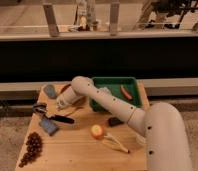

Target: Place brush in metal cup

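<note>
Just beside brush (63, 119) and metal cup (40, 108): claw (61, 104)

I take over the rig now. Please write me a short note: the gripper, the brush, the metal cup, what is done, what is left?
Gripper: low over the table's left part, just behind the brush.
Brush: lies flat on the table, not lifted.
Metal cup: stands left of the brush, nothing sticking out of it.
Done: nothing yet.
Left: grasp the brush, lift it, place it in the cup.
</note>
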Tool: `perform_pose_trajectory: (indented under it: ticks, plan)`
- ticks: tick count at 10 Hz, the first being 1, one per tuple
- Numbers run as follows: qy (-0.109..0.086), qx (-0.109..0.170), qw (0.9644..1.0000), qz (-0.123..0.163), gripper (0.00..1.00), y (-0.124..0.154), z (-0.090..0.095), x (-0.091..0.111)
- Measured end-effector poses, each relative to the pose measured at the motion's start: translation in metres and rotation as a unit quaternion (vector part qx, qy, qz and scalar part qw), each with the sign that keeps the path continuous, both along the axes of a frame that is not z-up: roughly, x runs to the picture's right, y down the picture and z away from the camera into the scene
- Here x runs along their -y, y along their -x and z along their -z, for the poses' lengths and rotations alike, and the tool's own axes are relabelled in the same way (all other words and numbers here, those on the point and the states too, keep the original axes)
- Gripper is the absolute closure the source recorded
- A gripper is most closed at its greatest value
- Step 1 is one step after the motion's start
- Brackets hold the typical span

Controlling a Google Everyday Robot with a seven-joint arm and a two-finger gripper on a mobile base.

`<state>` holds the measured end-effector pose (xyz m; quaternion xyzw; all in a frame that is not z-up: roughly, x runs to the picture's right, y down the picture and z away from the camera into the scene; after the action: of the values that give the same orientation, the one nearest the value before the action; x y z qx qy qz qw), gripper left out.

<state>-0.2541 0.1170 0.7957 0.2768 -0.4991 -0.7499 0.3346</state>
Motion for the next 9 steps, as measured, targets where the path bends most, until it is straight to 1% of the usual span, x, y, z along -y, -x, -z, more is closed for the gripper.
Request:
perform_pose_trajectory:
  ticks: [4, 5, 7, 9]
  plan:
    - [-0.007, 0.01, 0.9999, -0.002, 1.0, 0.0015, -0.0032, 0.0005]
    - [-0.008, 0.011, 0.9999, -0.002, 0.99, 0.0024, -0.0041, 0.0005]
    - [-0.012, 0.01, 0.9999, -0.003, 0.74, 0.0038, -0.0066, -0.0003]
    - [-0.013, 0.006, 0.9999, -0.006, 0.54, 0.0018, -0.0089, -0.0008]
